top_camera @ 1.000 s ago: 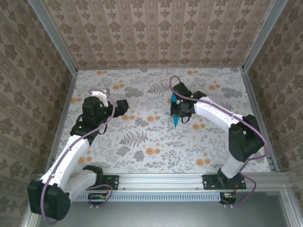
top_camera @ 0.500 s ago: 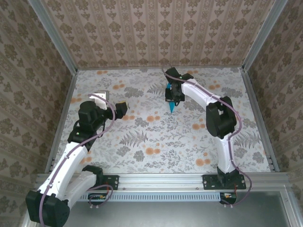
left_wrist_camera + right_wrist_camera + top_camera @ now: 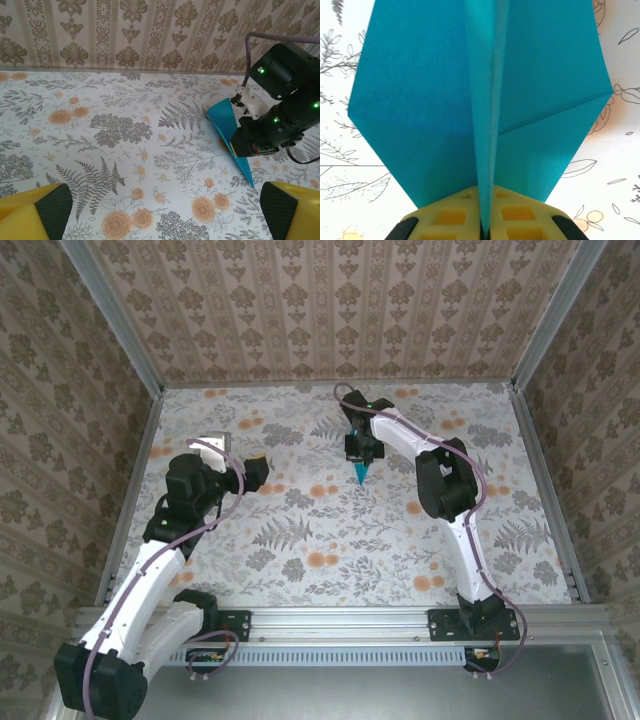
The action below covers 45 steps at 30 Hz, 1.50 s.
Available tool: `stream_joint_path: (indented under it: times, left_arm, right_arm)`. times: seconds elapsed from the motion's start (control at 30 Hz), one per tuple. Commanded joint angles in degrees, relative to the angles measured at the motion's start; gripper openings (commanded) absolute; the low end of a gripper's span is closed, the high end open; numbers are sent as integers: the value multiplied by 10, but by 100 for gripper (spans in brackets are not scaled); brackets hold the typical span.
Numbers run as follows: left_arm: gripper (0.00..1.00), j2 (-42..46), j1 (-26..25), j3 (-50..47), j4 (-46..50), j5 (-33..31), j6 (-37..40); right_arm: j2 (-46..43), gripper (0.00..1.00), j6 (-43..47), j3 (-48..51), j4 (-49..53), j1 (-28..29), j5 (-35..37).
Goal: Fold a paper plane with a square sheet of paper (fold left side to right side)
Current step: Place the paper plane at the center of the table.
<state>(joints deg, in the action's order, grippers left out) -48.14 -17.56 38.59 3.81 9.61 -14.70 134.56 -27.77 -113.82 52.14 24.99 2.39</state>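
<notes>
1. Since a second ago I have lowered the plane (image 3: pixel 359 470) toward the desk in the upper middle of the top view.
2. My right fingers (image 3: pixel 450 220) are clenched on its centre fold, the nose pointing toward the arm bases.
3. My left fingers (image 3: pixel 50 210) are spread wide, holding nothing, at middle left.
4. Thin paper could slip or twist in so small a pinch on a fast swing, or the nose could crumple against the desk.

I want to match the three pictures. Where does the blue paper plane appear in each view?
Top external: paper plane upper centre, tip toward the arm bases.
Left wrist: right of centre, tip pointing down-right.
Right wrist: centre, wings spread to both sides.
Shared landmark: the right gripper, shut on it.
</notes>
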Motion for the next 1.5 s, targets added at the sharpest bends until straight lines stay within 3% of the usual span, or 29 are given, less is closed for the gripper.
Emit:
stream_joint_path:
  times: [0.0,0.53,1.13,1.47]
  left_arm:
    - [100,6,3,-9,3,-5,13]
    - [100,-6,4,8,31,-7,5]
    - [100,-24,5,32,49,-7,-3]
    - [100,-43,10,67,87,-16,-36]
  right_arm:
    - [15,11,15,-21,25,0,3]
    - [19,24,21,-17,28,6,-5]
    - [-15,27,41,-18,48,14,23]
    - [-76,43,53,17,47,30,44]
